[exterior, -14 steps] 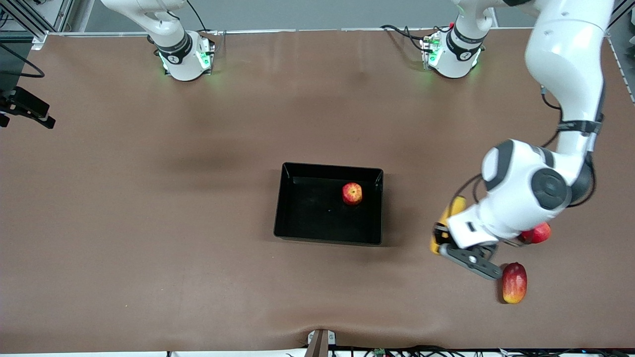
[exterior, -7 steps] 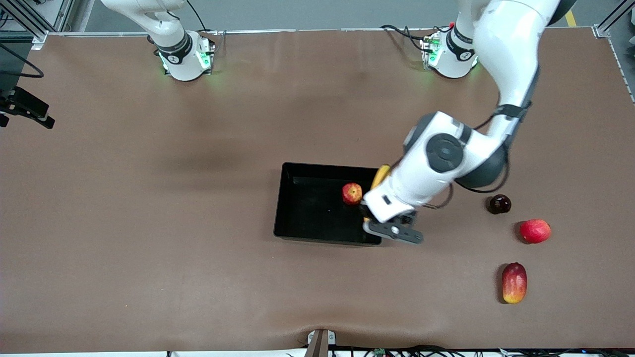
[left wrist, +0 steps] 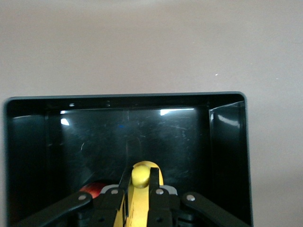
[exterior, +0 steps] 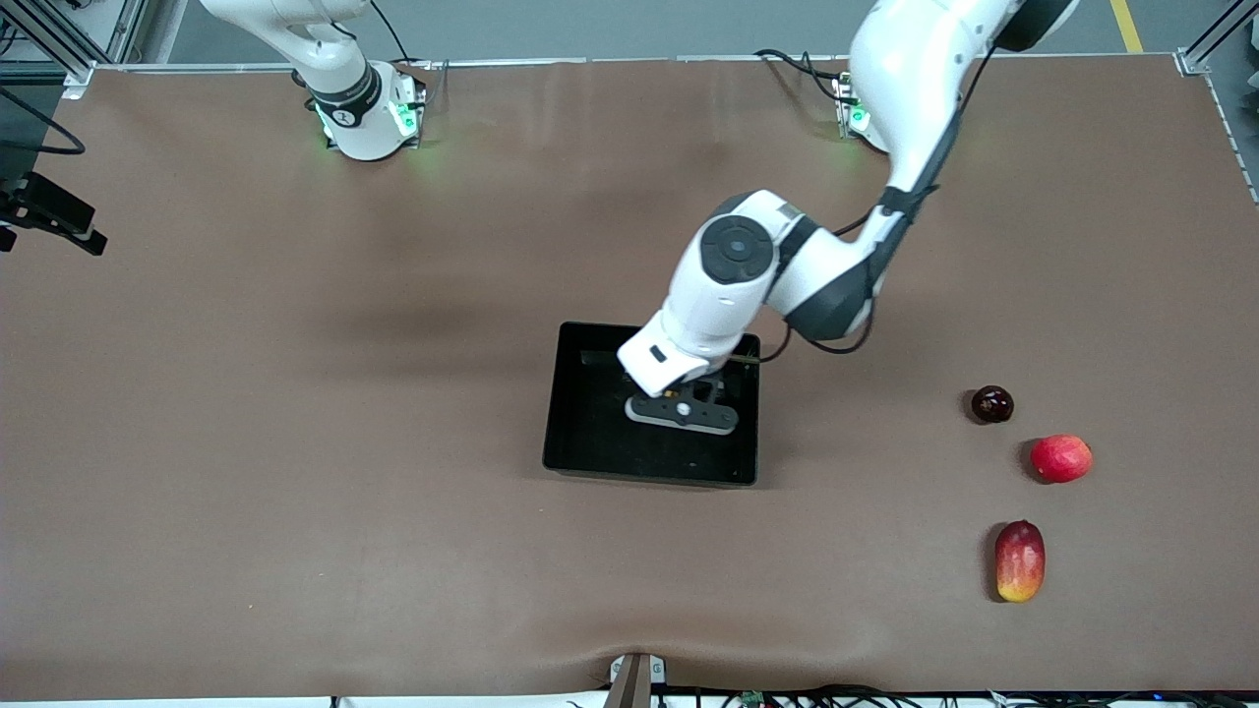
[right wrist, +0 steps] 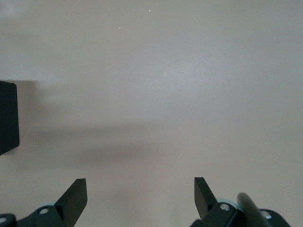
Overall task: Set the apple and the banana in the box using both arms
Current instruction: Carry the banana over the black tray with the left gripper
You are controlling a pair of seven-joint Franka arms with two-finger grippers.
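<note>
The black box sits mid-table. My left gripper hangs over the inside of the box, at the end toward the left arm. It is shut on the yellow banana, whose rounded end sticks out between the fingers in the left wrist view. That view also shows the box's glossy wall and a sliver of the red apple beside the gripper in the box. In the front view the arm hides the apple and the banana. My right gripper is open and empty over bare table, with a box corner in its view.
Three other fruits lie toward the left arm's end of the table: a dark round one, a smooth pinkish-red one and an oblong red-and-yellow one. My right gripper sticks in at the right arm's end.
My left arm has carried the banana from beside the loose fruits to over the box. It now covers the apple in the front view. The right arm has not moved.
</note>
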